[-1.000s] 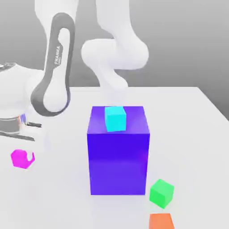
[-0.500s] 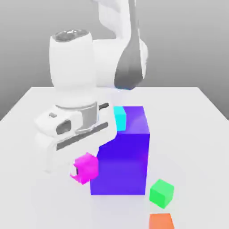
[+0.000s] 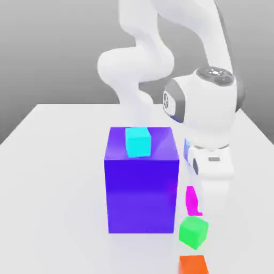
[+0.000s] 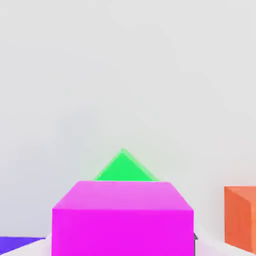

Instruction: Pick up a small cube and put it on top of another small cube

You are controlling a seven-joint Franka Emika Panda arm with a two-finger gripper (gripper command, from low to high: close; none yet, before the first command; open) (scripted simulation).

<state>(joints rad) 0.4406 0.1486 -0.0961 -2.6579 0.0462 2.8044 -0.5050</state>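
Magenta cube (image 3: 191, 201) held aloft, pinched between the fingers (image 3: 199, 202) of the white arm, just above the green cube (image 3: 192, 231) on the white worktop (image 3: 53, 176). From the hand view, the magenta cube (image 4: 122, 217) covers most of the green one (image 4: 124, 167). An orange cube (image 3: 192, 265) sits near the green. A cyan cube (image 3: 138, 142) rests atop the big blue block (image 3: 142, 192).
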